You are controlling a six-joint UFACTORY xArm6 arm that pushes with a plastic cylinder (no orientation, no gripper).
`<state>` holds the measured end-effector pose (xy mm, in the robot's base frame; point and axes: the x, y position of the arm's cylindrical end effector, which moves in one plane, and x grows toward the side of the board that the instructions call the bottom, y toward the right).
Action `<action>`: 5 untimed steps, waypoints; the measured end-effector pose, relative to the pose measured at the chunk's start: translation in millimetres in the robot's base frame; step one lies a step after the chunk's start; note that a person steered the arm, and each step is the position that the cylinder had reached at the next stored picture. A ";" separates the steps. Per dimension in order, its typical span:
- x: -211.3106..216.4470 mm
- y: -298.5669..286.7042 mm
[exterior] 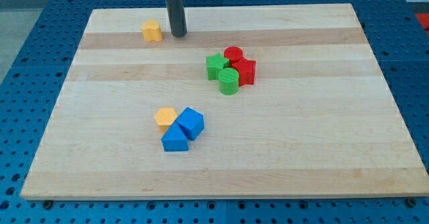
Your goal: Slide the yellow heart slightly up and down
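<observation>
A yellow heart-like block sits near the view's top left of the wooden board. My tip stands just to the right of it, a small gap apart. A second yellow block, roughly hexagonal, lies lower, left of centre, touching two blue blocks.
Two blue blocks sit together below centre left. A cluster right of centre holds a green star-like block, a green cylinder, a red cylinder and a red block. Blue pegboard surrounds the board.
</observation>
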<state>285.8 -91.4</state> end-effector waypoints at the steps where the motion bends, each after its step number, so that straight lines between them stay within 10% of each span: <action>1: -19.2 1.1; 3: -53.6 -30.4; 5: -0.5 -95.0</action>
